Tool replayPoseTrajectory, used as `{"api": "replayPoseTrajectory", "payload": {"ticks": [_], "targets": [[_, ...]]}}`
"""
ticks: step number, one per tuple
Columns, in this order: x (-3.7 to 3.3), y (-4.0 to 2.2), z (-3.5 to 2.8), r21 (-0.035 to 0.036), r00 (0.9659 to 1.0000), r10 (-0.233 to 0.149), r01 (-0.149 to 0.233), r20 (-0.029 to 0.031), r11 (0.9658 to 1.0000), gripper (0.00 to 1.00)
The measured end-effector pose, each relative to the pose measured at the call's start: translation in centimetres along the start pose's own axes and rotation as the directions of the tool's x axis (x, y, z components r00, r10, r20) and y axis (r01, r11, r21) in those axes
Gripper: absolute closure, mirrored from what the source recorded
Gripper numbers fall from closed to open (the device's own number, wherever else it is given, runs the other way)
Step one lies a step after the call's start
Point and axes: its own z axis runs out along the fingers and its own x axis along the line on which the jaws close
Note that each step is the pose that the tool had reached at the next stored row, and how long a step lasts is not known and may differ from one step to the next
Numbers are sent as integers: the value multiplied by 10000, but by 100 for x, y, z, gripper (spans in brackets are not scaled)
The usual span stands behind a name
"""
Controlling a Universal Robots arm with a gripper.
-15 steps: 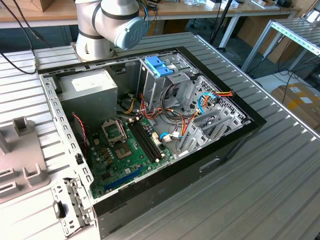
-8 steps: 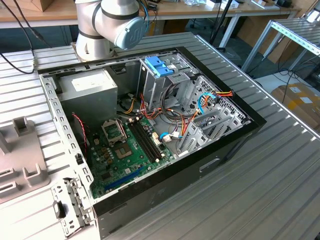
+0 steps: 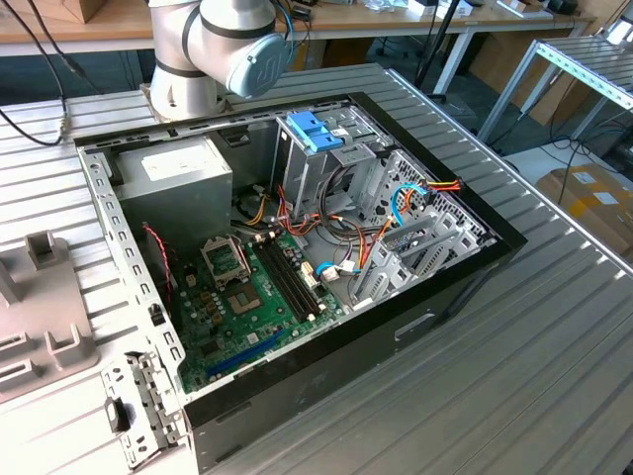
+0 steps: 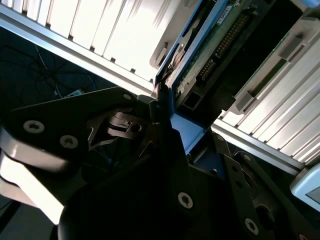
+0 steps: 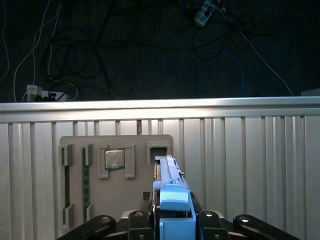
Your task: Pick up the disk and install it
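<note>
The disk [image 5: 169, 172] stands on edge over the right side of a grey holder plate [image 5: 115, 200], its blue side rail [image 5: 175, 207] facing the camera. In the second wrist view its green circuit-board face [image 4: 210, 55] and blue rail [image 4: 186, 129] show. My gripper [image 5: 172, 220] is shut on the disk, with a black finger [image 4: 160, 112] pressed against the rail end. I cannot tell whether the disk still rests on the plate. In the exterior view the open computer case [image 3: 396, 336] lies on the table, with the arm's base [image 3: 213, 49] behind it.
The holder plate [image 3: 40, 317] sits at the exterior view's left and carries a processor chip [image 5: 114, 159] and a memory stick [image 5: 85, 185]. Inside the case are a grey power supply [image 3: 173, 173], a blue-topped metal cage [image 3: 315, 134], the motherboard [image 3: 247, 297] and loose cables. Beyond the table's edge [image 5: 160, 105] is dark floor.
</note>
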Motion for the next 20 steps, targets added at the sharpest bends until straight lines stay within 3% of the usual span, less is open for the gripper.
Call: {"api": "replayPoseTrajectory", "payload": {"ticks": [20], "targets": [[-2,1,-182,-2,10000,0,0,94,10000,63]]}}
